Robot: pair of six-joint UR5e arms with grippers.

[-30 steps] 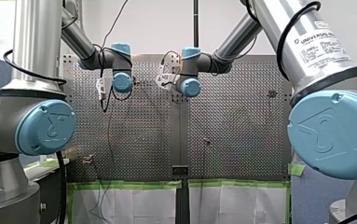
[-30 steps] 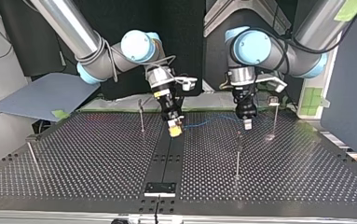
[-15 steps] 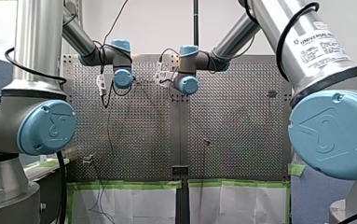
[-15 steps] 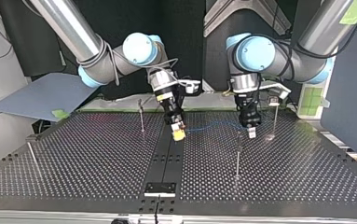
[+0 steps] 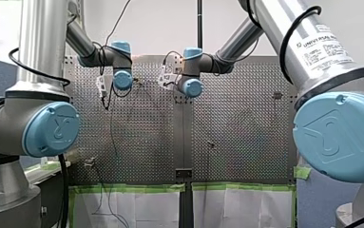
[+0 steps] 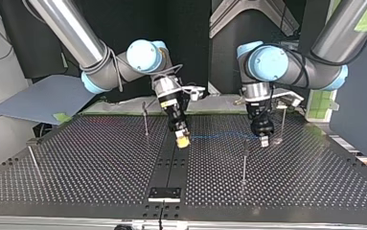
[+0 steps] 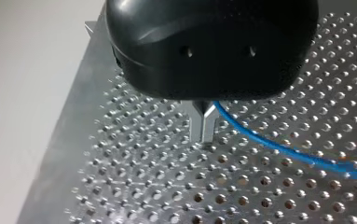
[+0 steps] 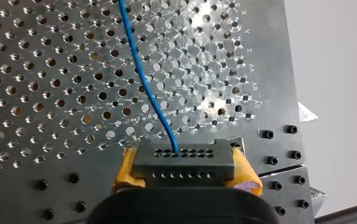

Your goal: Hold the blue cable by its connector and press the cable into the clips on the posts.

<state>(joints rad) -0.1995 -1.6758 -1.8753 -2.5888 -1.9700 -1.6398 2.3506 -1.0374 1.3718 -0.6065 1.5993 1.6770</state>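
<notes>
Right jaws clamp connector [image 8: 181, 163]; left jaws pinch cable [image 7: 278, 147], seemingly stretching it level for clipping to the post [image 6: 244, 160].

The cable [image 6: 219, 136] runs over the table [image 6: 99, 163] from its connector [image 8: 184, 163] in my right gripper [image 6: 183, 141] to my left gripper [image 6: 265, 141], behind a post [image 6: 244, 160] in the top view.

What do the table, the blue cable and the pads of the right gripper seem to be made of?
The table looks like bare metal, perhaps aluminium: a dull grey sheen and drilled holes. The blue cable seems plastic-sheathed: smooth, with a soft curve. The yellow pads look matt, likely rubber or foam. They clamp the grey connector, which may be matt plastic or metal; I cannot tell which.
</notes>
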